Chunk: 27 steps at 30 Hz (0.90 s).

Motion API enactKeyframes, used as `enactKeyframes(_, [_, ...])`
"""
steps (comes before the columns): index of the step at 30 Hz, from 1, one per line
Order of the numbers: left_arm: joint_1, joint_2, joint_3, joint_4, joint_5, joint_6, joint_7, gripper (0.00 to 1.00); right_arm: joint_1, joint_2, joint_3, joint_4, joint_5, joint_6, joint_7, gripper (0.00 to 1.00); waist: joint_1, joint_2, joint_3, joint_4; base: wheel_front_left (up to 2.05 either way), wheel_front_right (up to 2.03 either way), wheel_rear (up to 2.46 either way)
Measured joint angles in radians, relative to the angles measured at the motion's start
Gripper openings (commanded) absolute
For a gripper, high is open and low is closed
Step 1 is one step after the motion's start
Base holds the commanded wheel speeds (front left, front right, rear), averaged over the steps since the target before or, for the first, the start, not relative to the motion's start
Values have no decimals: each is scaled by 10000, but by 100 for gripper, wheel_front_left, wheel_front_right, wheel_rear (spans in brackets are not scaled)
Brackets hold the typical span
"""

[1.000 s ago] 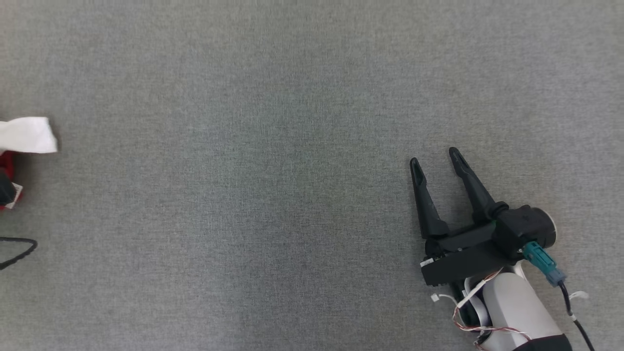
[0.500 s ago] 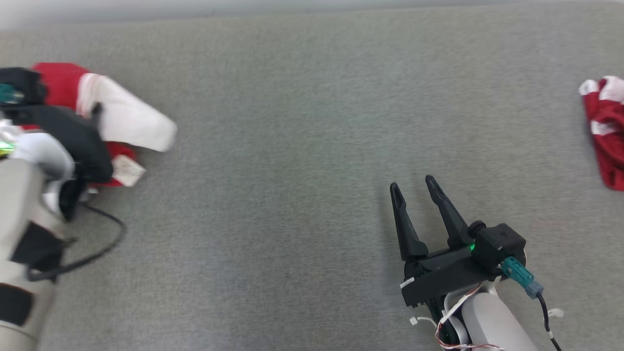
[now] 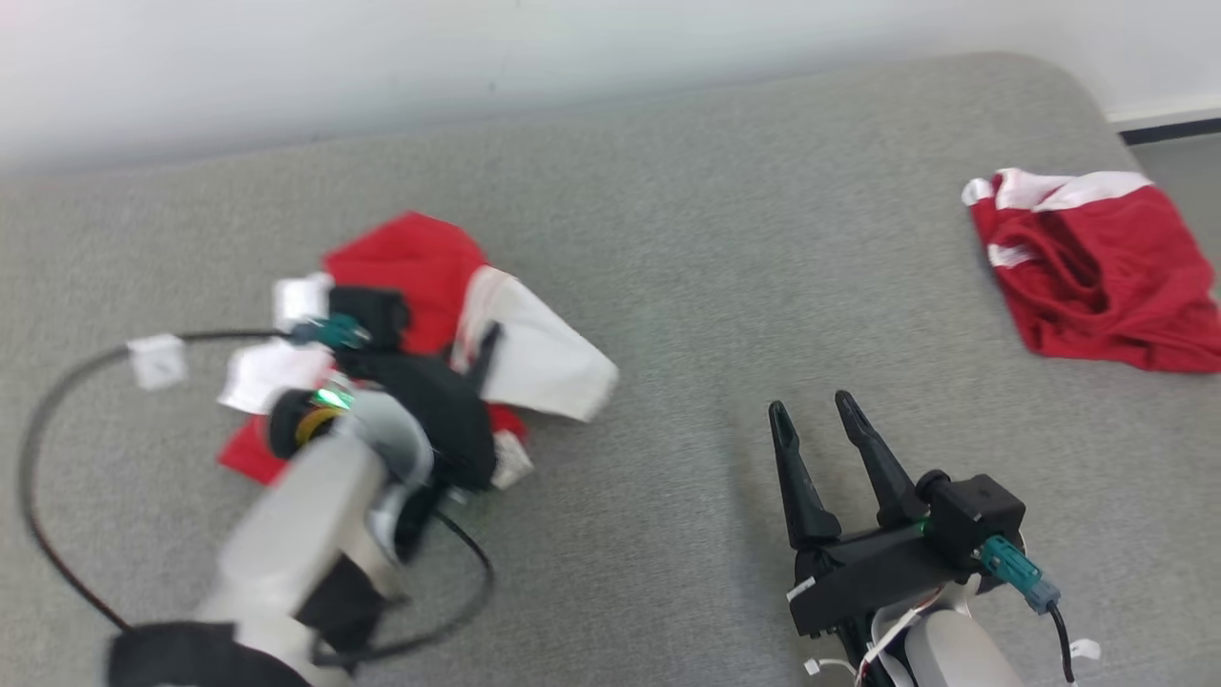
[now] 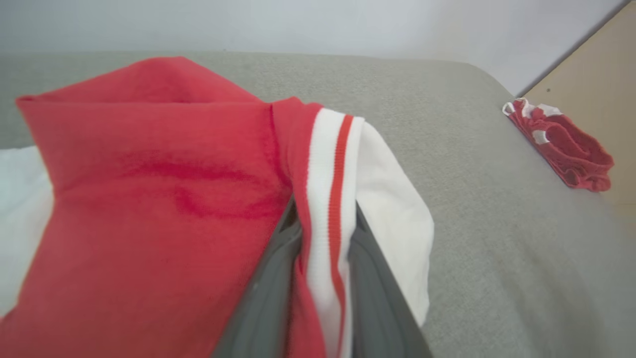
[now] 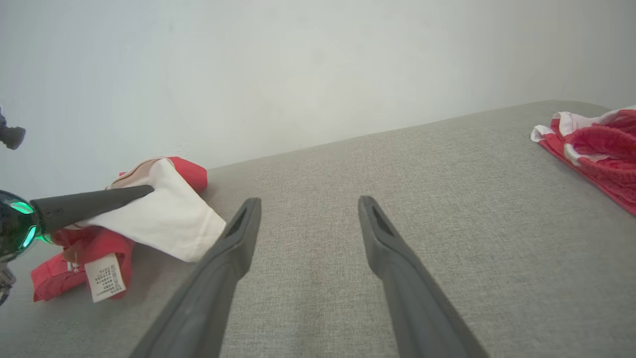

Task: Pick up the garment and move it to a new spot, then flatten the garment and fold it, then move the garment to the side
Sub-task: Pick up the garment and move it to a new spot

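Observation:
The garment (image 3: pixel 410 253) is red with white sleeves and a red-striped white band, and hangs bunched from my left gripper over the grey cloth surface (image 3: pixel 687 248) at left centre. My left gripper (image 3: pixel 477 348) is shut on it. In the left wrist view the striped band (image 4: pixel 330 164) of the garment (image 4: pixel 149 174) is pinched between both fingers of that gripper (image 4: pixel 325 214). A white label (image 5: pixel 104 276) hangs from the garment (image 5: pixel 169 219). My right gripper (image 3: pixel 811 405) stands open over bare surface at the lower right, holding nothing, and its fingers (image 5: pixel 238 238) spread wide in the right wrist view.
A second red and white garment (image 3: pixel 1097 277) lies crumpled at the surface's far right corner (image 4: pixel 566 149). A pale wall (image 3: pixel 477 57) runs behind the surface. My left arm's black cable (image 3: pixel 38 458) loops at the left. Bare grey surface lies between the two garments.
The head view has swung up and across, bringing my left arm, the held garment and the second garment into view. The right gripper stays open. The left stays shut on the garment.

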Motion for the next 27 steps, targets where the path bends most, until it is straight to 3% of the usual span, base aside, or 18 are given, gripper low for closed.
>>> enactKeyframes(4, [487,-520,-706,-234,-140,-2,-571,0,219,0,-94,67,-12,0,0,100,0,-1,-334,-234,0,0,0])
enactKeyframes(9, [889,-652,-1198,102,10,-2,-1862,0,358,2,-90,134,2,0,0,100,-1,-1,-670,-409,0,0,0])
enactKeyframes(10, [922,-656,-1189,215,29,-2,-2182,5,359,2,-86,138,6,0,0,100,-1,-1,-720,-432,0,0,0])
enactKeyframes(11, [962,-663,-1177,309,-13,-2,-2387,30,362,2,-88,136,19,0,0,100,-1,-1,-764,-443,0,0,0])
enactKeyframes(12, [1034,-669,-1158,399,-40,-2,-2552,75,379,2,-90,132,27,0,0,100,-1,-1,-803,-442,0,0,0])
enactKeyframes(14, [1210,-648,-1083,616,-79,-4,-2780,96,432,2,-105,127,46,0,0,100,-1,-2,-862,-405,0,0,0])
enactKeyframes(15, [1289,-600,-1080,679,-36,-15,-2861,100,466,2,-130,125,46,0,0,100,-1,-2,-881,-367,0,0,0])
enactKeyframes(21, [1688,-44,-79,65,600,201,-2993,100,560,6,-268,107,13,0,2,100,-1,-1,-989,-124,0,0,0])
enactKeyframes(22, [2098,234,629,-608,1187,445,-3014,100,603,8,-351,109,-21,0,0,100,-1,-2,-1051,-20,0,0,0])
enactKeyframes(27, [3672,514,1971,-1687,2288,1026,-3014,100,775,8,-485,104,-213,0,2,100,-1,-1,-1238,159,0,0,0])
